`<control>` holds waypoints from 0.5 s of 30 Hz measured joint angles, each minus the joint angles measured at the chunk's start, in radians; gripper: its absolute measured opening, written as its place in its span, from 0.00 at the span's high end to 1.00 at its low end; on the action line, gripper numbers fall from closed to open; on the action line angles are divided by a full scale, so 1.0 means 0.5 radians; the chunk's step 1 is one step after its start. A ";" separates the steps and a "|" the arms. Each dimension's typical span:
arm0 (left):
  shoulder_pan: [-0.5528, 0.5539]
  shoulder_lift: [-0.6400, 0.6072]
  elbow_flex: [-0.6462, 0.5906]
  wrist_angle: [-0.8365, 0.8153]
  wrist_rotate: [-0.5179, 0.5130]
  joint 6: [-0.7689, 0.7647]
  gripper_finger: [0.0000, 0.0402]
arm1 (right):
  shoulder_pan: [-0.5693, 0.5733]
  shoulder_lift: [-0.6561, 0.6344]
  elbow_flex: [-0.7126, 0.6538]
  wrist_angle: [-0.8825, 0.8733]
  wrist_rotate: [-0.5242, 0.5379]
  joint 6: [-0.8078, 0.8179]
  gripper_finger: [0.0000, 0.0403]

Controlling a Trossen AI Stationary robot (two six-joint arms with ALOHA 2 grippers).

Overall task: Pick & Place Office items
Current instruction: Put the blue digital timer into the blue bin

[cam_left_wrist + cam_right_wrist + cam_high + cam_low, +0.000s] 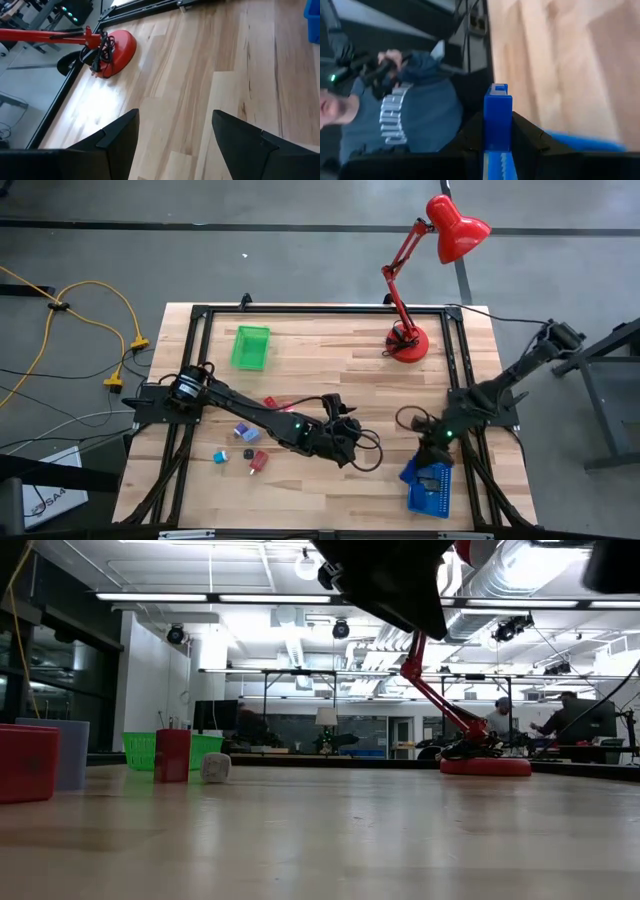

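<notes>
Wooden desk (330, 360), red lamp (420, 270) at back. Right gripper (432, 452) jaws clenched on a blue piece (498, 120) over blue tray (430, 490); early release risks a miss. Left gripper (345, 438) jaws released, mid-desk. Remaining office items (245, 448) lie near left arm.

Two dark, jointed robot arms. The left arm (250, 415) carries a round silver-faced joint near its base, a small green light along its forearm and a looped black cable at the wrist. The right arm (490, 400) also shows a green light. Each ends in two black, wedge-shaped fingers (117, 137).
</notes>
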 joint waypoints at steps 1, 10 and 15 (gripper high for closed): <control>0.000 0.000 0.000 0.001 0.000 -0.004 0.40 | 0.054 0.000 0.000 0.000 0.011 0.024 0.87; 0.000 0.000 0.000 0.001 -0.001 -0.020 0.40 | 0.443 0.000 0.000 -0.018 0.185 0.153 0.87; 0.000 0.000 0.000 0.001 -0.001 -0.022 0.40 | 0.530 0.000 0.000 -0.254 0.293 0.317 0.87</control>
